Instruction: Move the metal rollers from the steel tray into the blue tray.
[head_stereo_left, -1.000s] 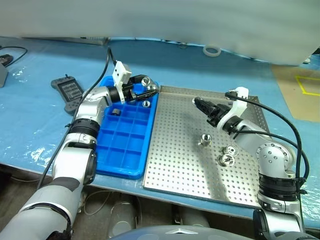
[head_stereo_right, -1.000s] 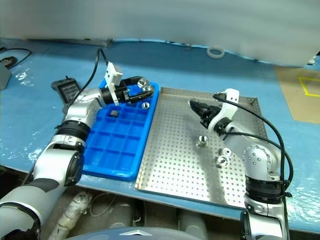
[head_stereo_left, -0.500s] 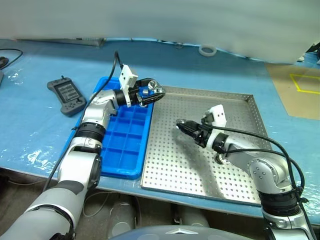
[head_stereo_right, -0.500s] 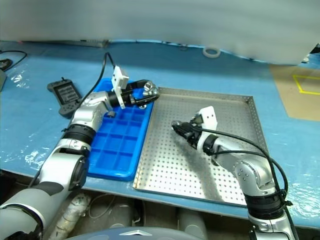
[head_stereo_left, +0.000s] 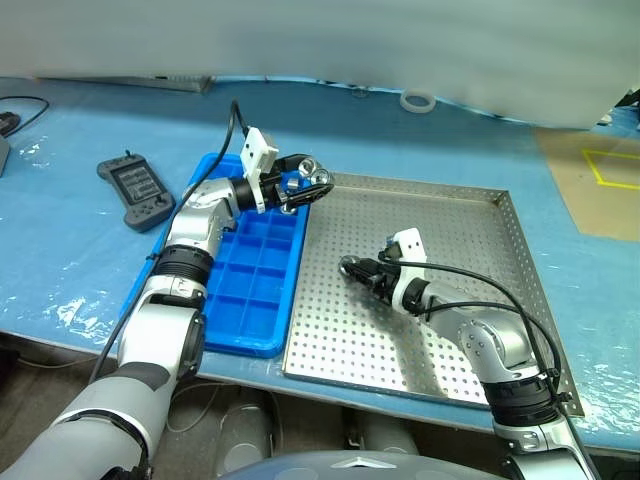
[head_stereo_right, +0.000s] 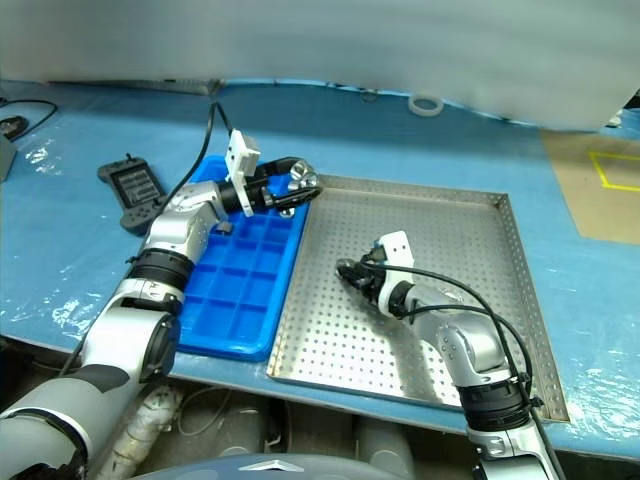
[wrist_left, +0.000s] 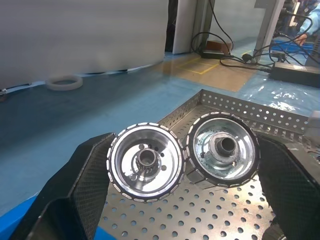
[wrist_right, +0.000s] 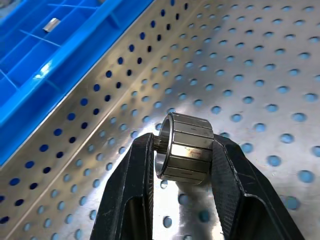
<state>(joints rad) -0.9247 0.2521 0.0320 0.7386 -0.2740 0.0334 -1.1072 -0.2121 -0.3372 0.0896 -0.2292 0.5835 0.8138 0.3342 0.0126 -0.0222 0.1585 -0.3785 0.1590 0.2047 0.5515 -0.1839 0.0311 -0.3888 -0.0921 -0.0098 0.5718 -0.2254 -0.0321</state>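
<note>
Two metal rollers (wrist_left: 182, 160) sit pinched side by side in the left hand (head_stereo_left: 305, 183); right hand (wrist_right: 182, 165) clamps one roller (wrist_right: 186, 147) across its slick, rigid ends.

I count more than three shiny silver metal rollers: two side by side (wrist_left: 145, 162) (wrist_left: 222, 148), one alone (wrist_right: 185, 147) and others in the blue tray. I see one perforated grey steel tray (head_stereo_left: 480, 240), one bright blue compartmented plastic tray (head_stereo_left: 250, 300), one white tape ring (head_stereo_left: 417, 101) and one black handheld remote (head_stereo_left: 132, 188).
</note>
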